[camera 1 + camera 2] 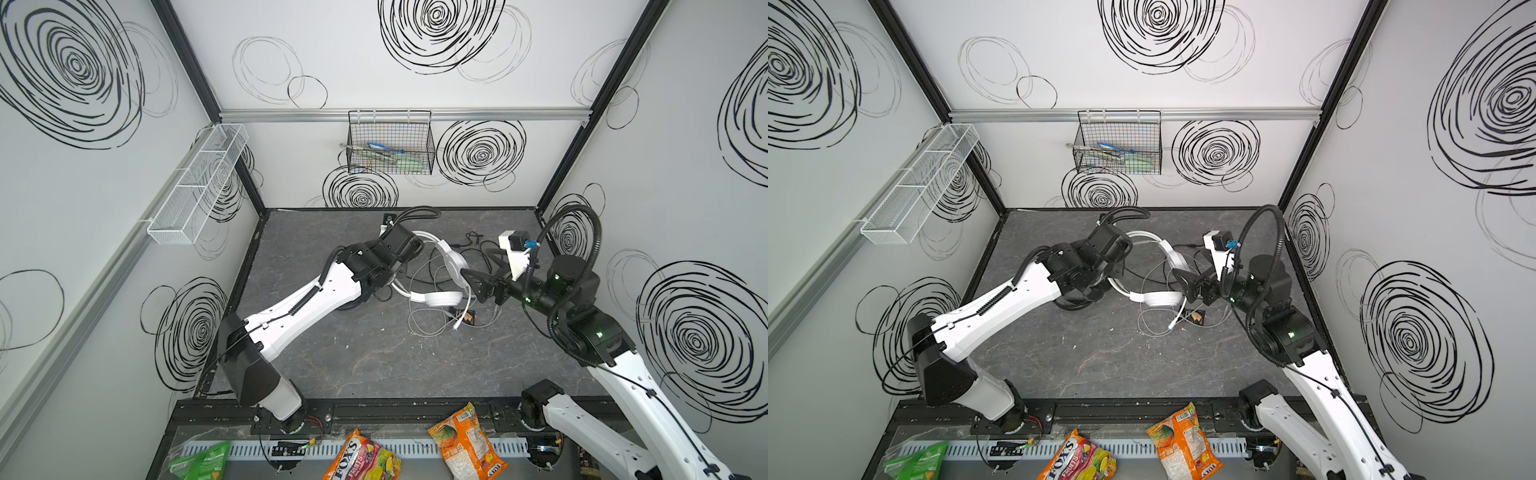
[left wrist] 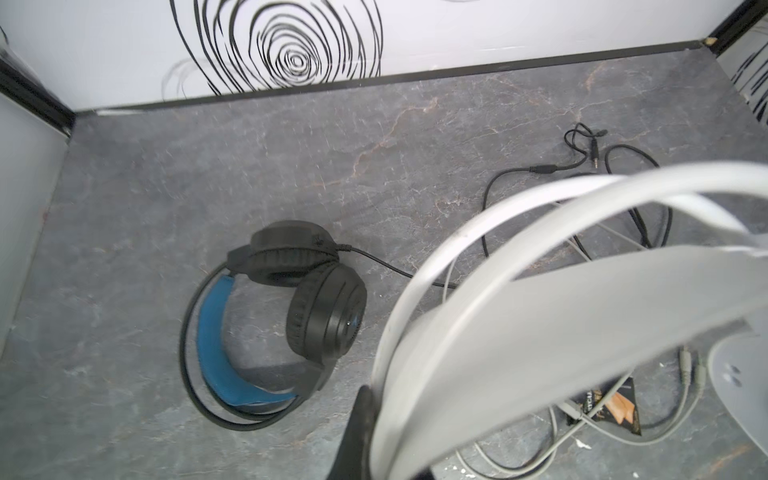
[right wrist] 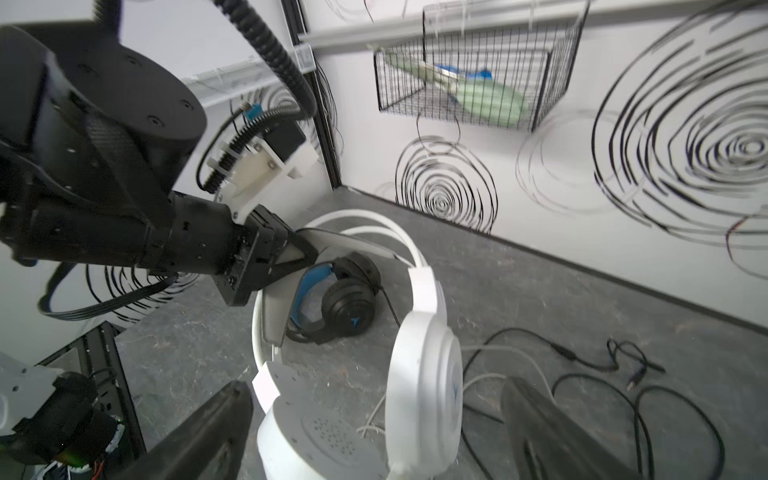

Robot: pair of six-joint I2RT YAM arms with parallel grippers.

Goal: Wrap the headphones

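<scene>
The white headphones (image 1: pixel 441 298) stand raised at the middle back of the table, one ear cup (image 3: pixel 424 386) upright and the other (image 3: pixel 316 432) lying flat. My left gripper (image 3: pixel 309 251) is shut on their padded headband (image 2: pixel 561 332). My right gripper (image 3: pixel 374 401) is open, with a finger on each side of the two white ear cups and apart from them. The black headphones (image 2: pixel 324 316), with a blue-lined band, lie flat to the left of the white pair. A white cable (image 1: pixel 419 322) and a black cable (image 2: pixel 582 166) trail loose and tangled on the table.
A black wire basket (image 1: pixel 390 143) hangs on the back wall and a white mesh basket (image 1: pixel 199 183) on the left wall. A small dark wrapper (image 1: pixel 465 319) lies among the cables. Snack bags (image 1: pixel 467 442) lie past the front rail.
</scene>
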